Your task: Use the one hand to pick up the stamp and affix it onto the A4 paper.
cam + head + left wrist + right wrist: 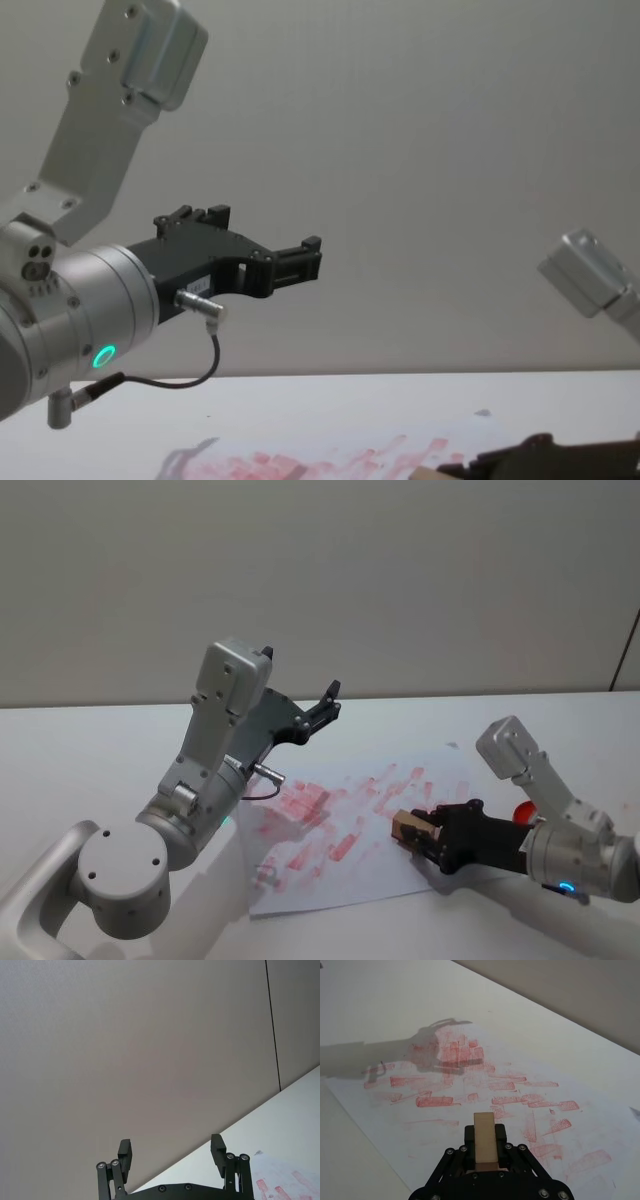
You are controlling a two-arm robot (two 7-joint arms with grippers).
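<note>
The right gripper [415,832] is black and sits at the lower right of the head view. Its two fingers are close together and pinch the stamp [407,826] from both sides. The stamp is a little block of light wood. It sticks out in front of the fingers and points to the left of the frame.

In the right wrist view the stamp [484,1140] stands in the bottom middle, with the right gripper [485,1134] hugging it. The paper [380,1105] lies under it. I cannot tell if the stamp touches the paper.

The paper [330,875] is white and lies flat on the white table [80,750] in the lower middle of the head view. It has lots of red-pink box marks on it. The marks are smudgy and I cannot read any words in them.

A small red thing [523,811] peeks out just behind the right arm.

The left gripper [325,705] hangs up in the air near the middle of the head view, well above the table. In the left wrist view the left gripper [170,1147] has its fingers spread wide apart and nothing sits between them. In the chest view the left gripper [305,262] points to the right, and a green light [103,355] glows on the silver arm at the left edge. A tiny pale label on its black side is too small to read.
</note>
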